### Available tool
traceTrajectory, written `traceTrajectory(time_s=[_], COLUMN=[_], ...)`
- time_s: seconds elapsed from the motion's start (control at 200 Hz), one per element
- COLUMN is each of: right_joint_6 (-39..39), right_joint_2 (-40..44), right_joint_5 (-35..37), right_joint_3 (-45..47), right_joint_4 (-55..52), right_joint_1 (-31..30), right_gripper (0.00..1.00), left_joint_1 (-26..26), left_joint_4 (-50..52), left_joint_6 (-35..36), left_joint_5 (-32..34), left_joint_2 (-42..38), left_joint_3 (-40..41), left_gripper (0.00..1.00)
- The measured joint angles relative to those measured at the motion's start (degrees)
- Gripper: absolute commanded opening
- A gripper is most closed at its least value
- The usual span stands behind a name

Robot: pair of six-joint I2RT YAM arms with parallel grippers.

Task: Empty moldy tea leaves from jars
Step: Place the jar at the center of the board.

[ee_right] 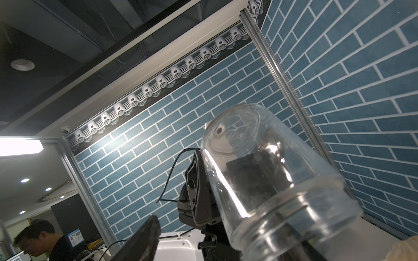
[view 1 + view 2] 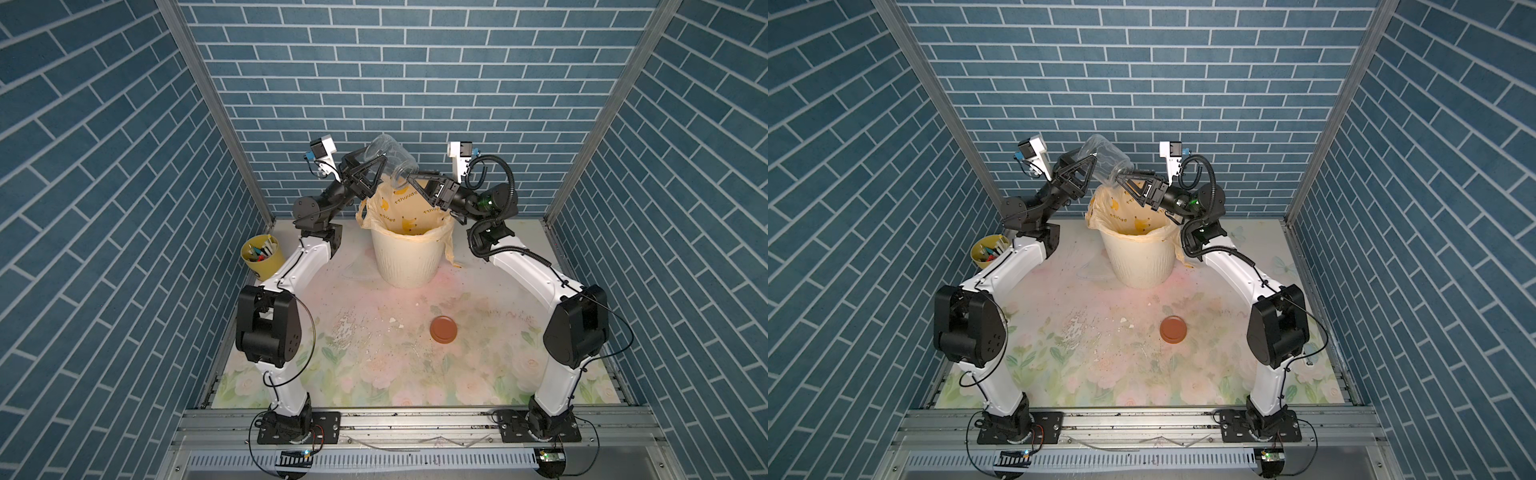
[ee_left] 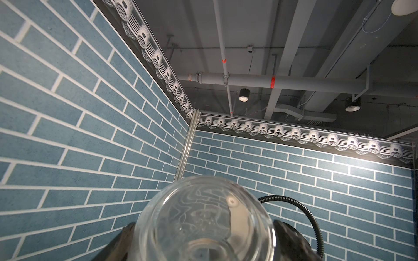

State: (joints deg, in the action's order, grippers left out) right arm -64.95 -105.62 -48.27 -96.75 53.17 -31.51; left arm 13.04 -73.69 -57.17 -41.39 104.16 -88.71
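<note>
A clear glass jar (image 2: 388, 160) (image 2: 1104, 160) hangs tilted, mouth down, over the cream bin (image 2: 405, 266) (image 2: 1138, 266). My left gripper (image 2: 380, 162) (image 3: 203, 239) is shut on its body, one finger on each side. The jar (image 3: 203, 226) (image 1: 271, 180) looks empty. My right gripper (image 2: 409, 178) (image 1: 226, 237) is at the jar's mouth with its jaws apart. One finger (image 1: 144, 235) stands clear of the glass, and the other shows through the clear neck. The reddish-brown lid (image 2: 443, 329) (image 2: 1173, 329) lies flat on the table in front. No tea leaves show.
A yellow pen cup (image 2: 262, 257) stands at the left, beside the left arm. White flecks (image 2: 345, 328) and dark crumbs lie on the floral table cover. The banana-print liner (image 2: 395, 208) hangs over the bin's rim. Blue brick walls close in the back and both sides.
</note>
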Motion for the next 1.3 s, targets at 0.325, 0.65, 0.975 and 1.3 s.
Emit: traceTrajectory(time_s=[0.325,0.65,0.975,1.3], right_joint_6=[-2.67,0.79,9.97,38.62], right_joint_2=[-3.45,-3.85,1.27,12.50], right_joint_5=[-0.07,-2.34,-3.23,1.70], right_joint_3=[-2.89,-5.20,-4.37,-14.71], right_joint_4=[0.04,2.64,-11.61,-67.71], right_joint_1=[-1.51,-0.68,-1.01,-0.55], right_gripper=[0.39,0.00,0.00,0.00], left_joint_1=[0.28,0.85,-1.09,-8.31], left_joint_4=[-0.42,-1.70,1.27,8.02], left_joint_6=[0.24,-6.82,-1.64,4.81], left_joint_5=[0.13,0.48,-3.61,-5.79], left_joint_2=[0.66,-0.74,-4.68,-13.35], left_joint_3=[0.02,4.22,6.40,9.92], left_gripper=[0.00,0.00,0.99,0.99])
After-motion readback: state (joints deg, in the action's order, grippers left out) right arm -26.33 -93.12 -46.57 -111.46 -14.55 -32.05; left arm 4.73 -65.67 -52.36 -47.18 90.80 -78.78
